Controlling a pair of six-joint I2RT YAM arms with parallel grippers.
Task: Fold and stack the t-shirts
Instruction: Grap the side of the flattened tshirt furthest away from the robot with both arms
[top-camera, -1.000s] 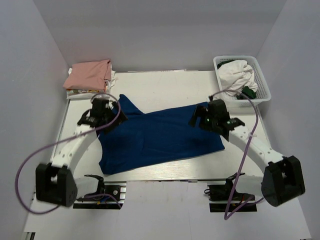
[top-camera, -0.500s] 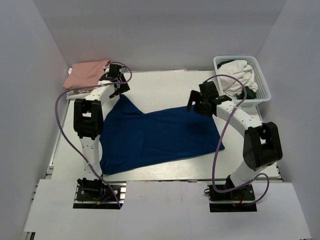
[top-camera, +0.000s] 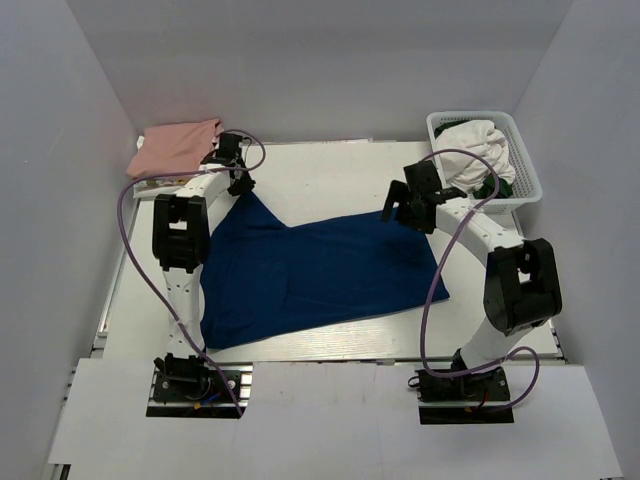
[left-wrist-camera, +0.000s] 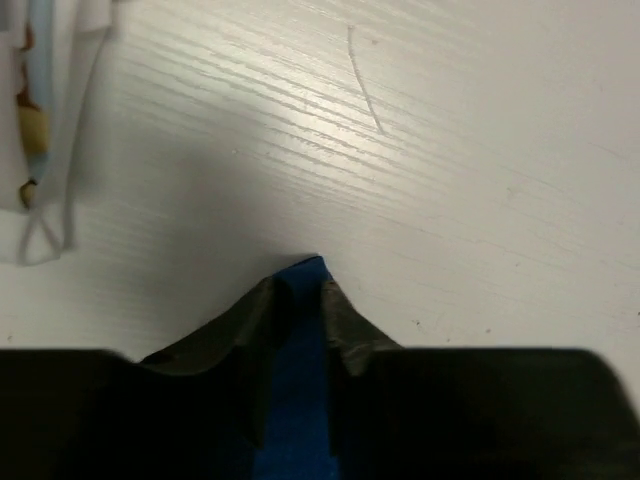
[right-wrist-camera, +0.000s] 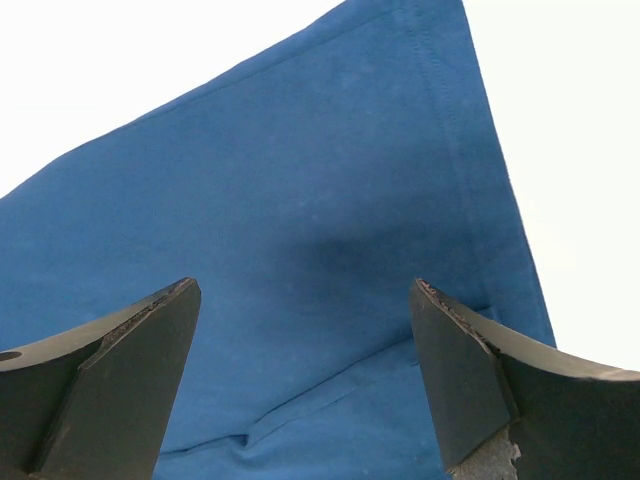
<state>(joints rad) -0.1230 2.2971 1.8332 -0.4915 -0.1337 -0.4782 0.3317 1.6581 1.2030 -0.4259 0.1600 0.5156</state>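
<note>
Two arms: left arm (top-camera: 180, 230) stretched to the far left corner of the desk (top-camera: 330, 170); right arm (top-camera: 480, 232) bent toward far right.
Dark blue t-shirt (top-camera: 320, 270): flat mid-desk, peak pointing far-left.
Salmon-pink t-shirt (top-camera: 178, 148): folded, far left corner.
Left pincer (left-wrist-camera: 298, 285): closing on the blue peak.
Right pincer (right-wrist-camera: 305, 300): wide above blue cloth.

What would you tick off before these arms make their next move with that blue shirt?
1. Left pincer has hold of the blue t-shirt: not yet, its fingers are still closing on a corner.
2. Right pincer has hold too: not ok, its jaws stand open above the cloth.
3. Shirt lies flat: not ok, it is skewed and creased.
4. Pink t-shirt out of the way: ok, far left corner.
5. Which face is up: cannot tell, no print shows.
</note>
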